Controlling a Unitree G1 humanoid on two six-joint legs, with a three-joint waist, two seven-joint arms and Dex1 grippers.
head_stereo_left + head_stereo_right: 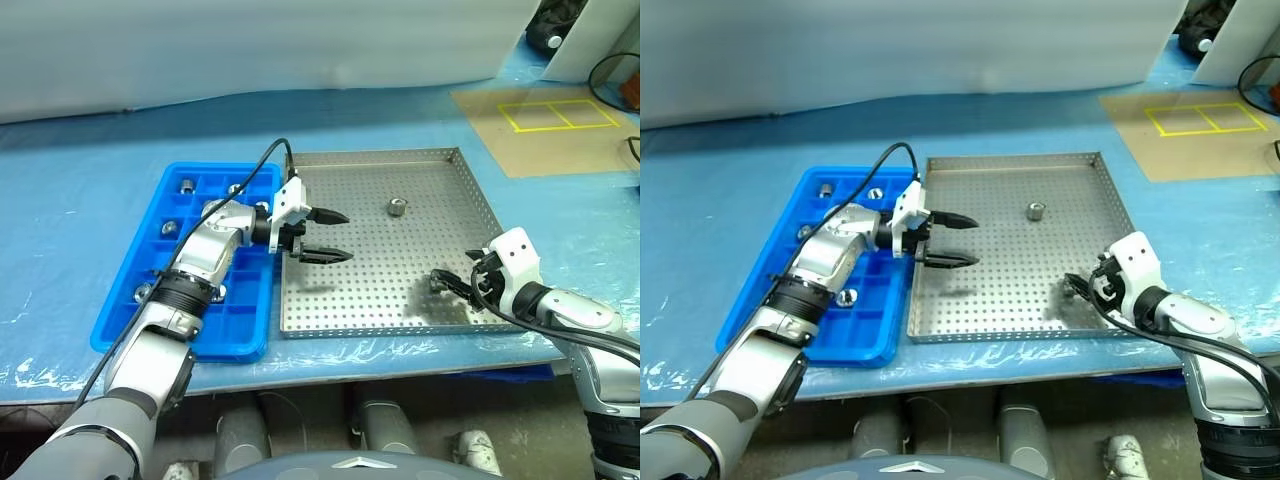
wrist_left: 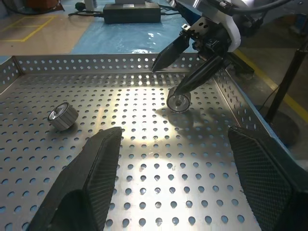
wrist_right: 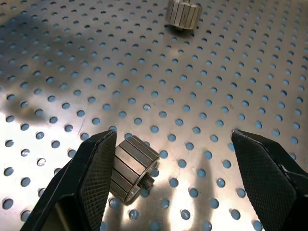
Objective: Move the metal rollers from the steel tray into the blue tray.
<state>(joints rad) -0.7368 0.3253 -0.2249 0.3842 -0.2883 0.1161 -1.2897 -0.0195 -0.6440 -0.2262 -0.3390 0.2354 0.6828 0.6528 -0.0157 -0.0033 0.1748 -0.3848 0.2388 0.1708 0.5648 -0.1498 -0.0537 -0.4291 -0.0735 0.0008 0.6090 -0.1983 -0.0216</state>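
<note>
Right gripper (image 1: pixel 452 284), two black fingers spread wide w/ nothing pinched, sits low over the near right corner of the big square grey perforated steel tray (image 1: pixel 330 310). Right wrist view: one short shiny silver metal roller (image 3: pixel 132 168) lies on the tray floor betw. the fingers, touching or just beside one finger pad (image 3: pixel 98 175), well apart from the other pad, so it's off-centre in the gap. It lies tipped on its side, ribbed side toward the camera, long axis approx. across the fingers rather than along them. Same roller (image 1: pixel 437 282) shows in the head view right at the fingertips.

Left gripper (image 1: pixel 325 236) is also spread and empty, hovering over the tray's left edge next to the bright blue plastic compartment tray (image 1: pixel 120 300), pointing across toward the right arm. Left wrist view looks straight over the perforated floor at the right gripper (image 2: pixel 185 67) w/ that roller (image 2: pixel 179 101) under it.

A second silver roller (image 1: pixel 396 208) stands alone in the far middle of the steel tray, well apart from both grippers; left gripper is somewhat nearer to it. Several rollers already sit in compartments of the blue tray, e.g. one at the far end (image 1: pixel 186 184).

Judgement: right arm is the one lined up for the next pick. Roller hugs one finger, so closing should push it toward centre; it could roll or skid on the steel.
</note>
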